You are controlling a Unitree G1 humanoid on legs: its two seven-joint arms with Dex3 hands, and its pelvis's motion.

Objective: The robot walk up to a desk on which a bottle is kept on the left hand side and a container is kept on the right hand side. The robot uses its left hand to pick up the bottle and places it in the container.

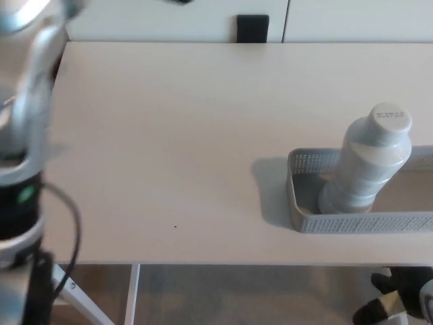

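The pale grey ribbed bottle with a white cap stands upright in the left end of the grey mesh container on the right of the desk. Nothing touches it. My left arm is a blurred silver and black shape along the picture's left edge, far from the bottle. Only a dark sliver of my left hand shows at the top edge. My right hand hangs below the desk's front edge at the bottom right, with its fingers apart and nothing in them.
The white desk fills most of the view, and its front edge runs along the bottom. A small black box sits against the wall behind the desk. A white desk leg shows below.
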